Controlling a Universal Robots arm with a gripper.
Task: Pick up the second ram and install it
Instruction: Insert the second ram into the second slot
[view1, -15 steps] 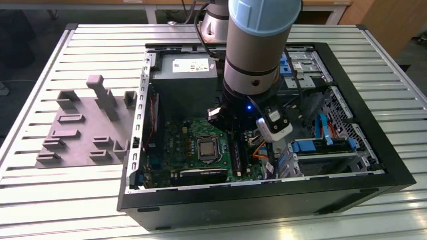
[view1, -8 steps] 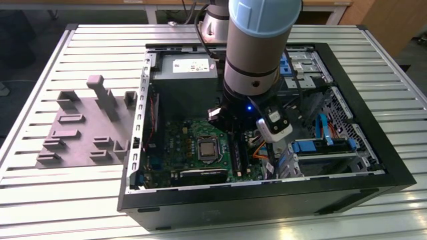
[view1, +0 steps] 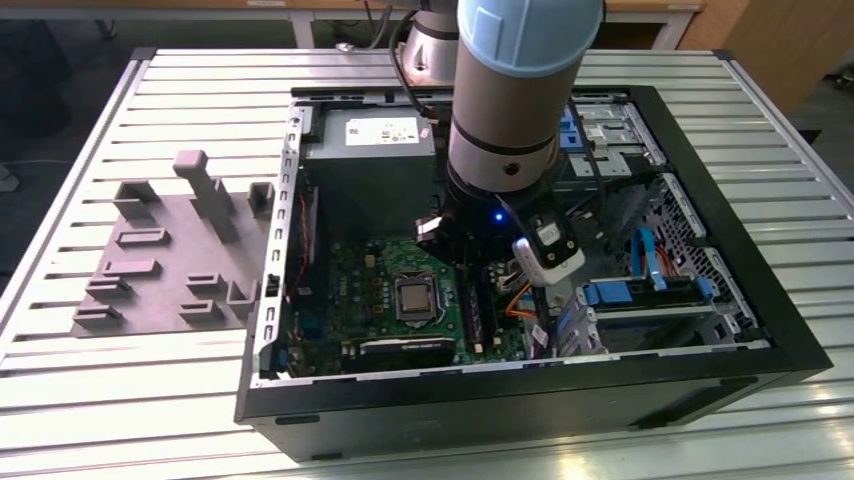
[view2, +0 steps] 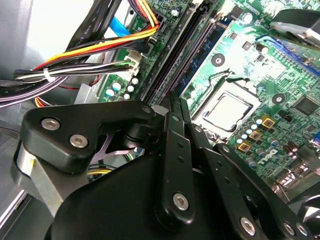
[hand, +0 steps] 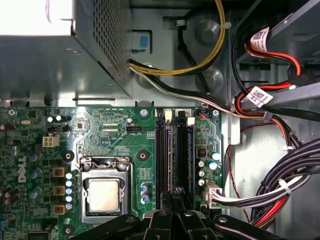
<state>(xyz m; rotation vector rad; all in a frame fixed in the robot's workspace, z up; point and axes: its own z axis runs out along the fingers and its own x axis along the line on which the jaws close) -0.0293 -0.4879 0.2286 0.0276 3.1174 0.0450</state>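
Closest to us in the second wrist view are the black linkage arms of the gripper (view2: 176, 107), whose fingers (view2: 172, 130) stand pressed together with no gap showing between them. In the first wrist view the gripper (hand: 176, 194) sits with its tips directly over the memory slots (hand: 174, 155), and just ahead of those tips we see the second ram (hand: 184, 152) standing on edge in a slot, a dark blue-green strip between the black rails. We cannot tell whether the tips touch its upper edge. Beside the gripper, across the slots from the cables, lies the processor socket (hand: 104, 194) on the green motherboard (hand: 107, 132). In the exterior view the arm (view1: 514, 100) reaches down into the open computer case (view1: 747, 330), and the grey tray (view1: 167, 265) sits right beside it on the table (view1: 80, 400).
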